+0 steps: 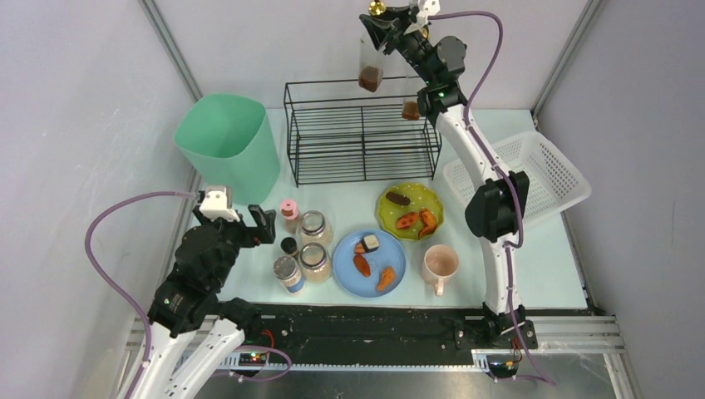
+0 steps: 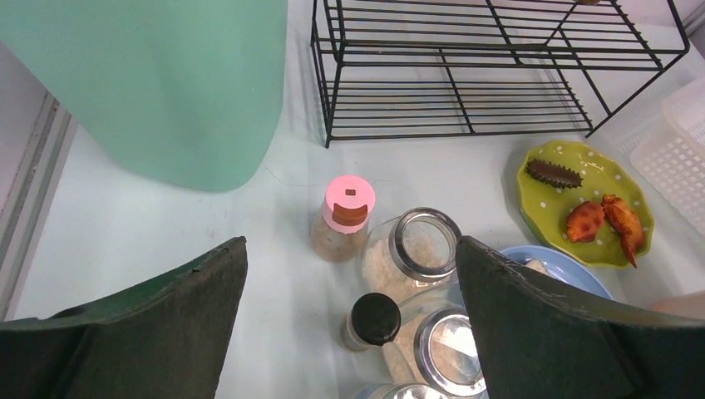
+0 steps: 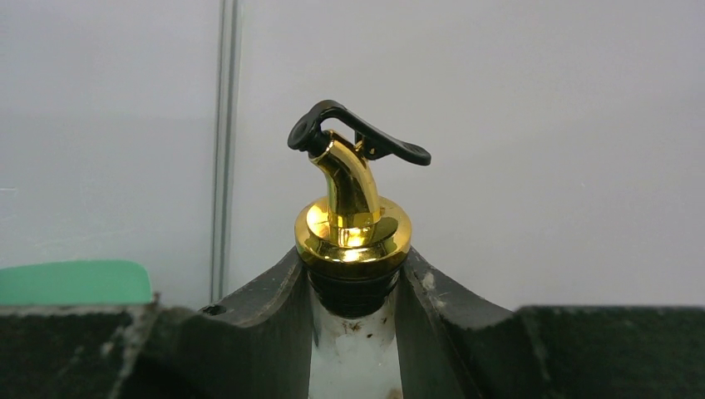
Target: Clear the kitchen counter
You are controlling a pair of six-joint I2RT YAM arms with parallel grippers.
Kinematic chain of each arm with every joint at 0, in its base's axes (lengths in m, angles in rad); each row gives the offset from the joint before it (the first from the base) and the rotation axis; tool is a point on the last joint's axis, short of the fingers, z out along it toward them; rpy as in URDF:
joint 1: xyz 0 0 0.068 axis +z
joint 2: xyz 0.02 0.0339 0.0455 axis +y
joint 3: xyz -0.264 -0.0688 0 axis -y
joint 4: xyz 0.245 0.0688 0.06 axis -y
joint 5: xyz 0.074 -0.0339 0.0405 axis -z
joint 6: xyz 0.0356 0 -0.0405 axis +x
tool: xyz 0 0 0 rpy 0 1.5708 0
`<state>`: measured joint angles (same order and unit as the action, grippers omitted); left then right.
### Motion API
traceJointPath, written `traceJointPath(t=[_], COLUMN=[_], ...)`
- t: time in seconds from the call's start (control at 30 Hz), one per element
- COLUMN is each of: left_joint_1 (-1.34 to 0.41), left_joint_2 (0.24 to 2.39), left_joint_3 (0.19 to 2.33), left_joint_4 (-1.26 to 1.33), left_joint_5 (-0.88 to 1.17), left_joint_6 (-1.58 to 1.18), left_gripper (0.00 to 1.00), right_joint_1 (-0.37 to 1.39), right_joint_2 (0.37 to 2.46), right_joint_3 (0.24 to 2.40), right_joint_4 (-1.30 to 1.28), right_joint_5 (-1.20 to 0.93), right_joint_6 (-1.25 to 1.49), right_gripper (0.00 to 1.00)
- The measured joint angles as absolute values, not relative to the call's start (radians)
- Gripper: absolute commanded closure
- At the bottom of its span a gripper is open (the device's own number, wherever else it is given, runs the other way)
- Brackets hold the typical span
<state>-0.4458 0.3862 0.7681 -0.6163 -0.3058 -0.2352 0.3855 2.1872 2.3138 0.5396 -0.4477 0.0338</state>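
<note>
- The counter stretches from both arm bases to the back wall, crowded with a rack, jars and more.
- Right gripper clamps a gold-spouted bottle, raised above the rack's rear edge.
- Left gripper hangs over the jars, jaws spread wide.

Bright, even, diffuse light from above — shadows soft and short on the pale mint-white worktop. Mostly sharp focus — one glint on the gold metal pour spout.
</note>
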Motion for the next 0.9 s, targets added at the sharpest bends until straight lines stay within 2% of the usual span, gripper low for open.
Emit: traceJointPath(t=[0.9], left_joint_1=[-0.435], left_joint_2=[0.386], left_joint_3=[0.768], left_joint_4=[-0.616], left_joint_5=[-0.299], left_joint_6=[-0.235], left_gripper=[0.02], right_joint_1=[0.360], right_joint_2=[2.266], right_joint_3=[2.317], right_joint_4=[0.480], right_joint_5=[-0.383], right_joint_6=[0.052], right_gripper=[1.00])
